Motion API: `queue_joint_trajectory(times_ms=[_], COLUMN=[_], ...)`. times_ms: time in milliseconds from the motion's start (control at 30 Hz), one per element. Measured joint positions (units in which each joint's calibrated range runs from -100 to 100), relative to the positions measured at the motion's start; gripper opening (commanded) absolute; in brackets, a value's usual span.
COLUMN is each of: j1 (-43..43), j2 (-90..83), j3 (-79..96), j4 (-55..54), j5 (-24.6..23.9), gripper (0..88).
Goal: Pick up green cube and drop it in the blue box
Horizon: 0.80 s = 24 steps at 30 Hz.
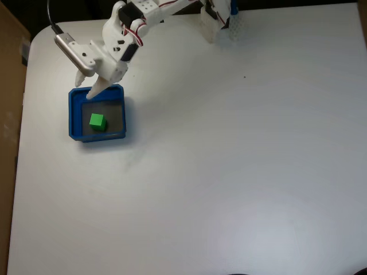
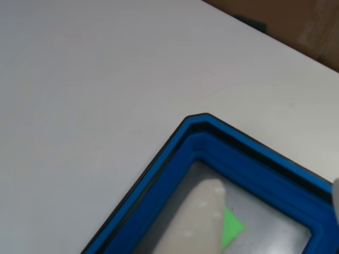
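Note:
The green cube (image 1: 97, 121) lies on the grey floor of the blue box (image 1: 73, 117), nearer its left wall in the fixed view. My white gripper (image 1: 84, 90) hangs over the box's far rim, open and holding nothing, a little above and behind the cube. In the other view one white finger (image 2: 204, 217) reaches down into the blue box (image 2: 196, 140) and covers part of the green cube (image 2: 233, 228). The second finger just shows at the right edge. The gripper (image 2: 273, 188) covers only a small part of the box's interior.
The box sits near the left side of a white table (image 1: 229, 172). The arm's base (image 1: 218, 20) stands at the table's far edge. Brown cardboard (image 1: 8, 114) lines the table's left side, and open tabletop stretches to the right and front.

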Motion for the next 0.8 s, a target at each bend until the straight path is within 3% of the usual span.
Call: queue_joint_trajectory(times_ms=[800], j1=[0.0], j2=[-45.28], j3=[47.9], j4=[0.0], j5=[0.0], gripper=[17.0])
